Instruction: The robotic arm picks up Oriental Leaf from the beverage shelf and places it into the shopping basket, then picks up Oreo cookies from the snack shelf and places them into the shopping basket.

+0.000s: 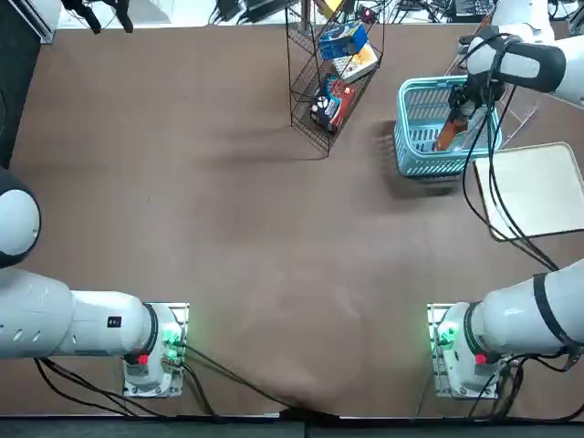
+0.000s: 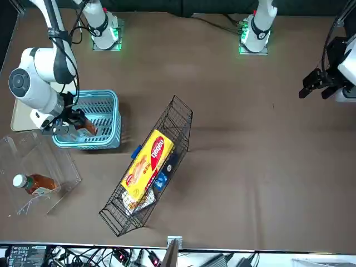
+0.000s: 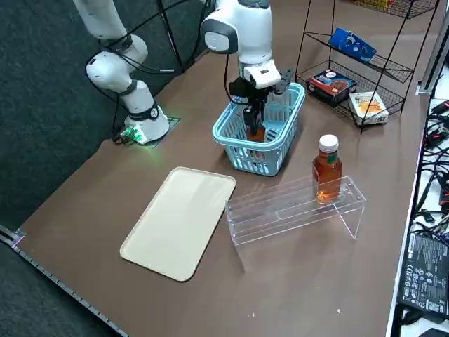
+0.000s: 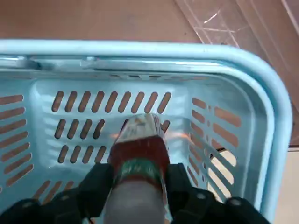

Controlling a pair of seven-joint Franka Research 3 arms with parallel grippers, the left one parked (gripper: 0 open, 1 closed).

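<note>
Bottle (image 4: 140,163) between the tool's (image 4: 140,179) fingers

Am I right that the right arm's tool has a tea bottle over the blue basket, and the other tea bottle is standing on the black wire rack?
Not quite: the other tea bottle is on the clear plastic rack, as the right side view shows. The right arm's tool does have a tea bottle over the blue basket.

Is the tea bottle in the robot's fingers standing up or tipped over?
Standing up: the right gripper has the bottle upright over the basket.
</note>
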